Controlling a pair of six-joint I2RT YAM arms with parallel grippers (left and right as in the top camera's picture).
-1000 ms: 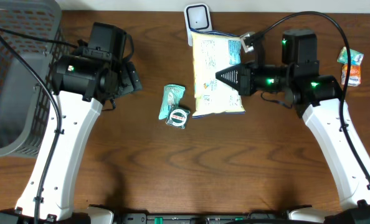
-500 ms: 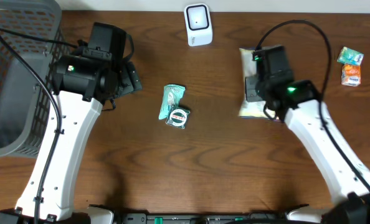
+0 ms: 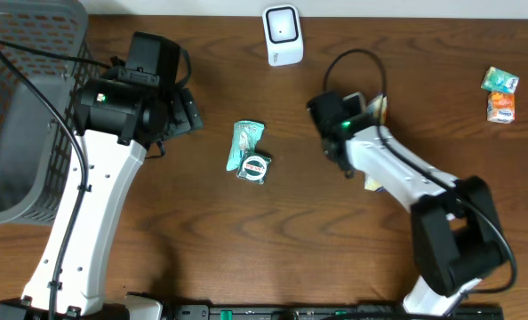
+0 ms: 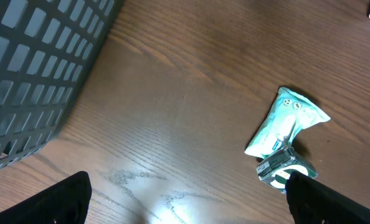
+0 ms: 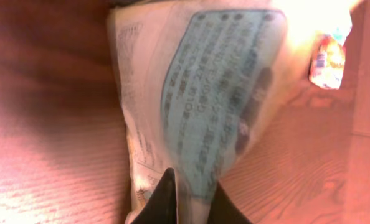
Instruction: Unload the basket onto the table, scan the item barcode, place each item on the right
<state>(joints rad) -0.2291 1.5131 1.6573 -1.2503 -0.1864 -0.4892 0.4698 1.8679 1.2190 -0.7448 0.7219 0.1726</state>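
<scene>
Brown wood table: carries everything below.
Grey plastic basket: at the 9 o'clock edge.
Snack bag: just off centre toward 3 o'clock. Mostly hidden under the right arm from overhead. Pale, with a blue print panel facing the wrist camera.
Right gripper: fingers pinched on the bag's edge.
Left gripper: jaws spread wide, nothing between them, near 10 o'clock.
White scanner: at the 12 o'clock edge, well apart from the bag.
Teal packet: at centre, touching the tape roll at its 5 o'clock.

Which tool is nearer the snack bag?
Right. The right tool pinches the snack bag at its edge; the left tool hangs open across the table, by the basket.
</scene>
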